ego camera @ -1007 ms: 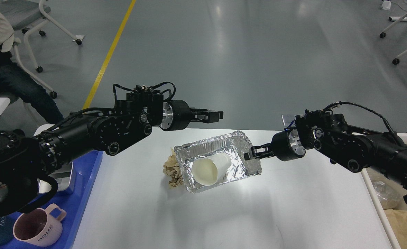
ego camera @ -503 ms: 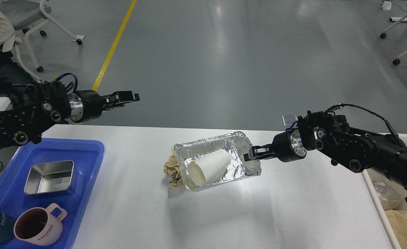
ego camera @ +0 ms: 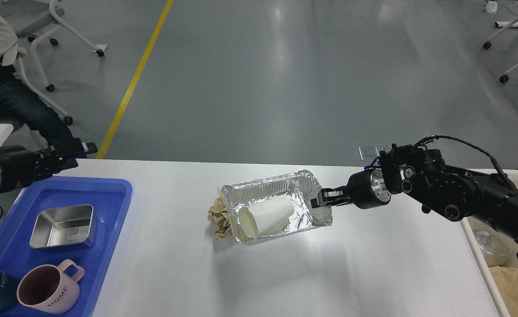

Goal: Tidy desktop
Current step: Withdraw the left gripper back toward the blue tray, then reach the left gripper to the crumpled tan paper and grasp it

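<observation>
The desktop (ego camera: pixel 285 273) fills the lower frame. At centre, the right gripper (ego camera: pixel 318 202) is clamped on the foil tray (ego camera: pixel 300 210) rim — a paper cup (ego camera: pixel 265 215) lies inside. At left edge, the left gripper (ego camera: pixel 71 152) seems empty — its gap unclear.

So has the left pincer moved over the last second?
Yes. The left pincer has pulled back leftward, from above the foil tray to the blue tray's far edge.

A lab or test hall: bare grey floor (ego camera: pixel 285 79) with a yellow line (ego camera: pixel 135 75), wheeled chairs (ego camera: pixel 43 26), white desktop (ego camera: pixel 285 264) amid open space.
</observation>
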Robot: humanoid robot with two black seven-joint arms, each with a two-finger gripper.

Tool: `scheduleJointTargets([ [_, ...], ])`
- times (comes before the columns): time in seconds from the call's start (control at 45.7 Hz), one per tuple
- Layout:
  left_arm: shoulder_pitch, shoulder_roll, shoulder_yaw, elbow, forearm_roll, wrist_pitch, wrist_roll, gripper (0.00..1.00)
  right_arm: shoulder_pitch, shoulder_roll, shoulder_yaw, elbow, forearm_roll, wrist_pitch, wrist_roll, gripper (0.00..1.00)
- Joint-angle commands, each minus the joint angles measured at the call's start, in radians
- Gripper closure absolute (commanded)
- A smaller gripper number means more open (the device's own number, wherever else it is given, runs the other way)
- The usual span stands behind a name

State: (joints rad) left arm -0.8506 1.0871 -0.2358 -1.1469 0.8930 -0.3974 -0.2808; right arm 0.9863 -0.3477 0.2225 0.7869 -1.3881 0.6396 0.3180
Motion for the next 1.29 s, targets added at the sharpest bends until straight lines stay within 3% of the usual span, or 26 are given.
scheduleJointTargets([
  [0.0, 0.099, 0.18, -0.031, -0.21, 0.001, 0.077, 0.0, 0.25, 0.0, 0.0, -0.003, 0.0, -0.002, -0.003, 0.0, 1.0],
  [0.109, 0.166, 0.316, -0.026, -0.342, 0.0, 0.158, -0.001, 0.25, 0.0, 0.0, -0.003, 0.0, -0.002, -0.003, 0.0, 1.0],
  [0.219, 0.203, 0.404, -0.007, -0.381, -0.015, 0.244, -0.018, 0.25, 0.0, -0.004, -0.003, 0.0, -0.002, -0.005, -0.002, 1.0],
  [0.438, 0.234, 0.427, 0.162, -0.385, -0.054, 0.33, -0.164, 0.25, -0.001, -0.007, -0.003, 0.0, -0.003, -0.006, 0.0, 1.0],
  [0.701, 0.228, 0.376, 0.176, -0.459, -0.046, 0.342, -0.159, 0.25, 0.005, -0.005, -0.005, 0.0, -0.005, -0.006, 0.0, 1.0],
  [0.963, 0.219, 0.326, 0.168, -0.455, -0.008, 0.341, -0.156, 0.25, 0.003, -0.005, -0.006, 0.0, -0.006, -0.006, -0.002, 1.0],
  [1.073, 0.203, 0.304, 0.165, -0.429, -0.003, 0.335, -0.156, 0.23, 0.003, -0.004, -0.006, 0.0, -0.006, -0.006, -0.002, 1.0],
  [1.27, 0.153, 0.105, 0.17, -0.275, -0.002, 0.27, -0.156, 0.12, 0.003, -0.002, -0.006, 0.0, -0.008, -0.008, -0.002, 1.0],
])
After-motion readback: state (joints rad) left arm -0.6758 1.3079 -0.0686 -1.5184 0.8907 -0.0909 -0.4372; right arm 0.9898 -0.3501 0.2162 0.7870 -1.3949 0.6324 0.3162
